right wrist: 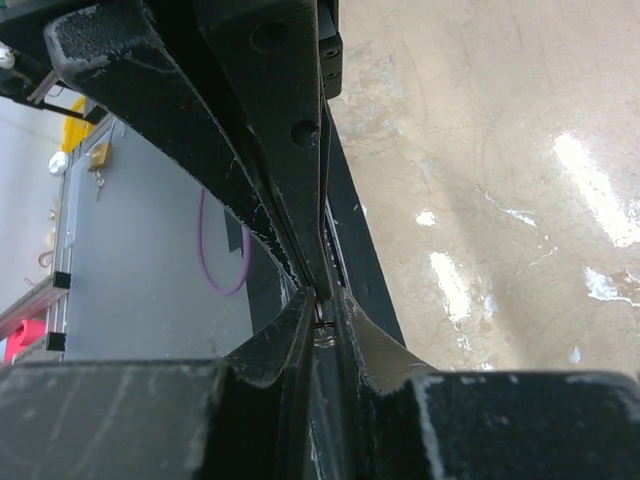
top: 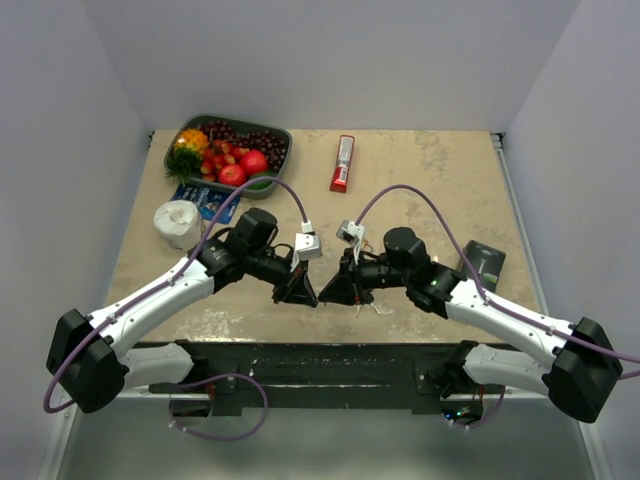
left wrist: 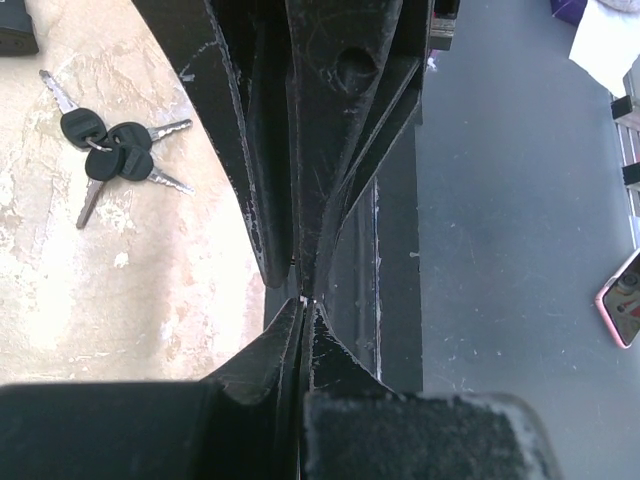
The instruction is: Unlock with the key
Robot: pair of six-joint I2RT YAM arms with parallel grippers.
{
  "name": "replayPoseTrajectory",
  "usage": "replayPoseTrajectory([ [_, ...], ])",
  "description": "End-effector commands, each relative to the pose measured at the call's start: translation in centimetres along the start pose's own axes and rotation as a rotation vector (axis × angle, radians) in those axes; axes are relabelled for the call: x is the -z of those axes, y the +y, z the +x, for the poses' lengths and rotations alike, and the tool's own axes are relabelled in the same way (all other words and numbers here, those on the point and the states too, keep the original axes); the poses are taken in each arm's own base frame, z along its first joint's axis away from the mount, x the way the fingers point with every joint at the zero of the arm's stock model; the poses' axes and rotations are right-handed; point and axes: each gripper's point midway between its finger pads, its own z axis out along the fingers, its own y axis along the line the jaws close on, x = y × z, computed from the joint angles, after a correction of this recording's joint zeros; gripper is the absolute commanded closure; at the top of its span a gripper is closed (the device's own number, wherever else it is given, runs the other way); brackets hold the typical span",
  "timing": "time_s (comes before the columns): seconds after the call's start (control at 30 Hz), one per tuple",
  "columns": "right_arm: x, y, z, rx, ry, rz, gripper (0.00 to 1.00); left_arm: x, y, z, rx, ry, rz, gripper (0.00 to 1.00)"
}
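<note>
The key (left wrist: pixel 110 150), a bunch with black heads and silver blades on a ring, lies flat on the beige table, left of the fingers in the left wrist view. No gripper touches it. My left gripper (top: pixel 300 292) and right gripper (top: pixel 335 290) meet tip to tip well above the table near its front edge. The left gripper (left wrist: pixel 303 300) is shut, with only a tiny pale speck at its tips. The right gripper (right wrist: pixel 322 305) has a narrow slit between its jaws, and a small silvery ring-like bit (right wrist: pixel 322 326) shows in it. I cannot tell whether that bit is clamped.
At the back left are a fruit tray (top: pixel 275 135), a white roll (top: pixel 178 222) and a blue packet (top: pixel 200 198). A red and white tube (top: pixel 343 163) lies mid-back, a flat black object (top: pixel 482 265) at the right. A small brass padlock (right wrist: pixel 98 155) sits off the table.
</note>
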Motion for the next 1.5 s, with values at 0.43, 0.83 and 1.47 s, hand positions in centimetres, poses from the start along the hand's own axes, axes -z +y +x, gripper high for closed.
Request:
replayPoseTrajectory([
  [0.43, 0.6, 1.3, 0.4, 0.031, -0.004, -0.058, 1.0, 0.3, 0.7, -2.9, -0.061, -0.103, -0.069, 0.99],
  [0.83, 1.5, -3.1, -1.7, -0.057, -0.166, 0.164, 1.0, 1.5, 3.3, -5.6, -0.09, -0.26, -0.244, 0.03],
  [1.47, 15.3, -9.5, -8.1, -0.114, -0.584, 0.785, 1.0, -4.2, 18.6, -11.9, -0.01, -0.468, -0.481, 0.04],
])
